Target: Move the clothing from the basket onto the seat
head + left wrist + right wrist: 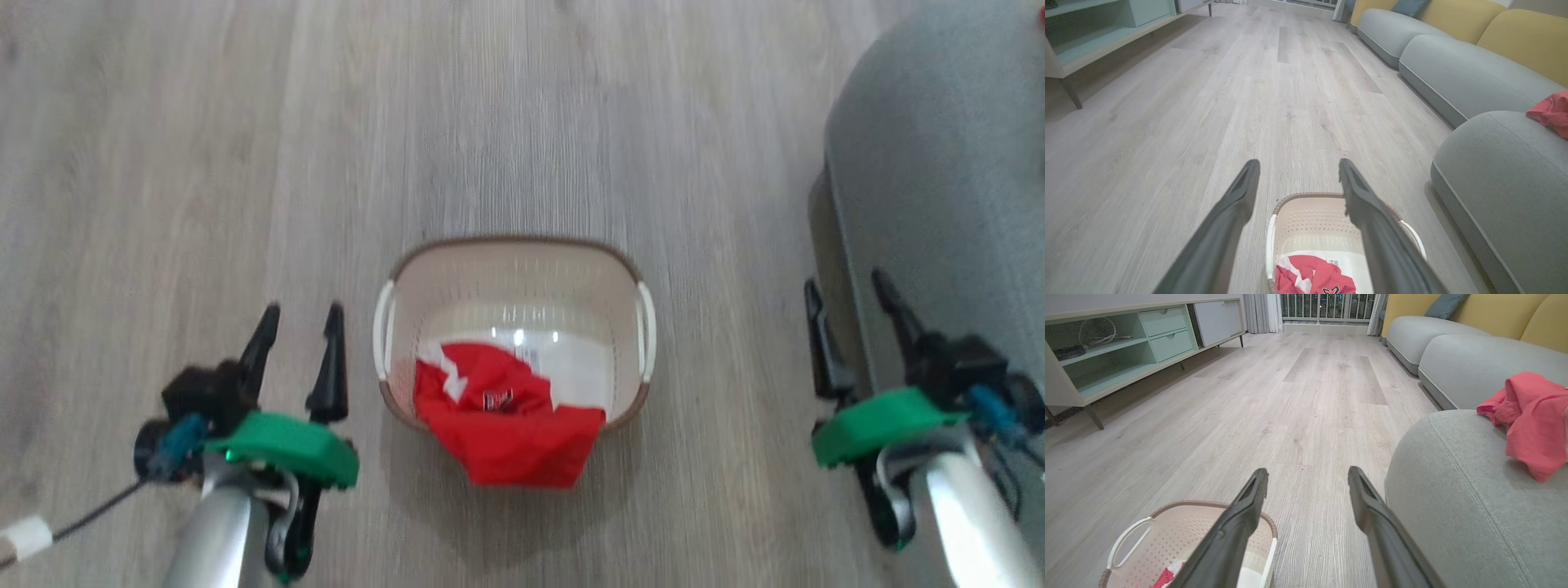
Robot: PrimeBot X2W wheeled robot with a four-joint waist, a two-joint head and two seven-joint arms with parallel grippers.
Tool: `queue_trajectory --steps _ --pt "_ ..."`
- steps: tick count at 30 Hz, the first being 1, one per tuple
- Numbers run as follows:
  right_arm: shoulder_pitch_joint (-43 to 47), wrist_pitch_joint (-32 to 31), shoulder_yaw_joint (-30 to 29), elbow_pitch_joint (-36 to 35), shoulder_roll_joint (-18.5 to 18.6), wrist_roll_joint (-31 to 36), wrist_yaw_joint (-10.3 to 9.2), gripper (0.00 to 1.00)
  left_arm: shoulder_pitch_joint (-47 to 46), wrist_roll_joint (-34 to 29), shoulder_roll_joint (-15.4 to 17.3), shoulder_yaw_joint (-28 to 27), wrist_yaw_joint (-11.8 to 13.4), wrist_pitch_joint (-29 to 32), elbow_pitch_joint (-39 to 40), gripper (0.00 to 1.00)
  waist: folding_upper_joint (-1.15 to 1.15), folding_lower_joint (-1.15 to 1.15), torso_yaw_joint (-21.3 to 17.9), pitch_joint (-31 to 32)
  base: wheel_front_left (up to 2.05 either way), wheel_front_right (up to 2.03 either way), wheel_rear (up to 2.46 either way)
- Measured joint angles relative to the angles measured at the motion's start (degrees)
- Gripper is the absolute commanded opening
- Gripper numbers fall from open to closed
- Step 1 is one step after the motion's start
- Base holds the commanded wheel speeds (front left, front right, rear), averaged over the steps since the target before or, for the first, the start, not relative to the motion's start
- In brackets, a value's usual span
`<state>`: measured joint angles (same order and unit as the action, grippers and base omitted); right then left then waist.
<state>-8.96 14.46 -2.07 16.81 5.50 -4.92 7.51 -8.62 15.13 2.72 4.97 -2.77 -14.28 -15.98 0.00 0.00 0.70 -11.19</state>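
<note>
A bright red fabric garment (506, 441) overhangs the oval cream perforated basket (522, 278), with left tool (302, 317) and right tool (845, 286) open, empty.

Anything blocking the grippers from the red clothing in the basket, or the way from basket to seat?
Nothing visible. The clothing lies uncovered in the basket, draped over its near rim, with the open left gripper to its left. Bare floor separates basket and seat; the open right gripper hangs at the seat's edge.
</note>
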Motion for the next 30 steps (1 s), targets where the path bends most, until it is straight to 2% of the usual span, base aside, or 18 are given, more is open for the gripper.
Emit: queue_trajectory --steps 4,9,16,24,30 --pt "-4.09 0.00 -1.35 -2.34 -0.21 0.47 0.00 1.00 -4.63 -0.63 -0.14 1.97 -0.16 0.00 0.45 1.00 0.00 0.01 -0.16 -5.86 0.00 0.00 0.00" --pt "-10.40 0.00 -2.67 -5.47 -1.23 0.47 0.00 1.00 -13.91 -2.53 -0.38 5.15 -1.65 0.00 0.71 1.00 0.00 0.02 -0.32 -14.78 0.00 0.00 0.00" --pt "-18.26 0.01 -0.74 -7.53 -1.63 0.21 0.00 1.00 -26.79 -5.65 -0.29 9.64 -2.75 2.55 -3.43 1.00 0.00 0.03 -1.06 -28.14 0.00 0.00 0.00" --pt "-21.57 0.01 2.32 -7.49 -1.67 -2.93 0.00 1.00 -40.05 -9.54 -0.36 17.67 -3.61 18.51 -12.17 1.00 -0.01 0.02 -3.48 -38.96 0.00 0.00 0.00" --pt "-24.11 0.15 4.60 -7.93 -1.71 -6.69 0.00 1.00 -48.77 -8.83 -0.42 19.23 -3.23 28.70 -22.05 1.00 0.00 0.00 -7.51 -42.67 0.00 0.00 0.00"
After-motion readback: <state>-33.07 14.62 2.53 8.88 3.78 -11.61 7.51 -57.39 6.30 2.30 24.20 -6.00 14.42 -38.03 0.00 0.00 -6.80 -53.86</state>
